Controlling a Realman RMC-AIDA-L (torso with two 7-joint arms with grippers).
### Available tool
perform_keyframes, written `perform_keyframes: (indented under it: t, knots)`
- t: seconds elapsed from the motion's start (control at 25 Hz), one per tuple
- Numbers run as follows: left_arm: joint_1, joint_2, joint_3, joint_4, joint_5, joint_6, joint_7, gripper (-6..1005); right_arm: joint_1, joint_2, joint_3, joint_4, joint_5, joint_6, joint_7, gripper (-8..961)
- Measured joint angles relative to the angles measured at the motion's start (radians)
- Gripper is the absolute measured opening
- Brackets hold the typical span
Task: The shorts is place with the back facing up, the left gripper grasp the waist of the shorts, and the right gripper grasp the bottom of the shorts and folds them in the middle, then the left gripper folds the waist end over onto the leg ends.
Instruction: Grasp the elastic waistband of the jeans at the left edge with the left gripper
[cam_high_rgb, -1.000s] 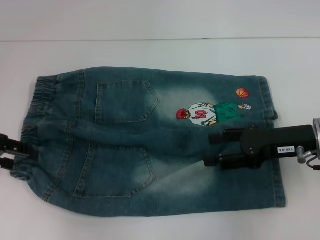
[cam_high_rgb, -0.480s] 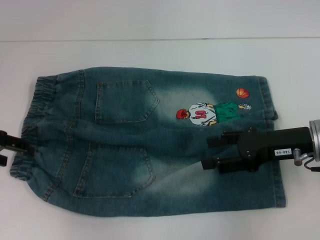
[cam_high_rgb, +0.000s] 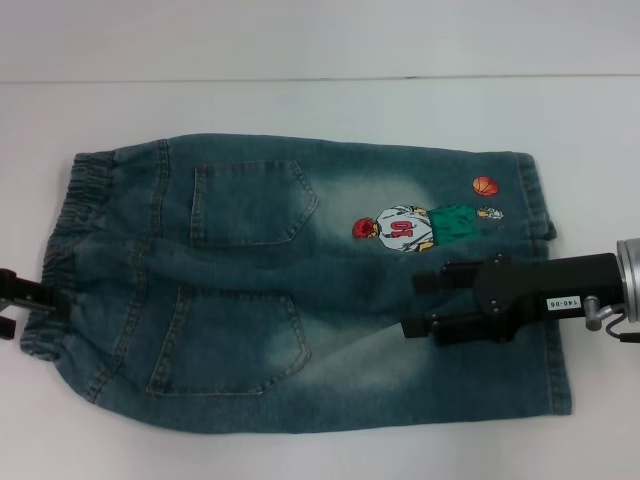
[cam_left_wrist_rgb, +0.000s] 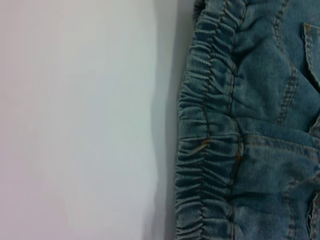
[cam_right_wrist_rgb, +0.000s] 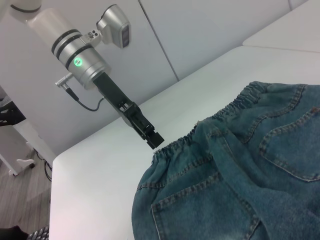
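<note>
The shorts (cam_high_rgb: 300, 285) lie flat, back up, on the table (cam_high_rgb: 300, 50), ungrasped: the left gripper (cam_high_rgb: 8, 305), fingers spread, must close on the waistband (cam_left_wrist_rgb: 210, 150) just ahead, while the right gripper (cam_high_rgb: 415, 305), fingers also apart, hovers over the legs.

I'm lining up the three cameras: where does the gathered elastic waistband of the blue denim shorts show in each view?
Head view: gathered elastic waistband runs down the shorts' left end, left gripper at its lower part.
Left wrist view: waistband fills a vertical strip right of centre, white table beside it.
Right wrist view: waistband forms the shorts' far edge, the left gripper at it.
Shared landmark: the waistband's orange-stitched seam.
</note>
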Motion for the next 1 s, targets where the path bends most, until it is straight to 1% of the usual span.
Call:
perform_keyframes:
  t: [0.48, 0.84, 1.0]
  knots:
    - [0.000, -0.004, 0.013, -0.021, 0.022, -0.025, 0.005, 862, 0.001, 0.003, -0.010, 0.002, 0.000, 0.009, 0.000, 807]
    - [-0.005, -0.016, 0.025, -0.025, 0.022, -0.035, 0.004, 842, 0.001, 0.003, -0.012, 0.002, 0.000, 0.014, 0.000, 806]
    - [-0.013, -0.017, 0.025, -0.025, 0.016, -0.029, 0.004, 834, 0.001, 0.003, -0.012, 0.002, 0.000, 0.016, 0.000, 806]
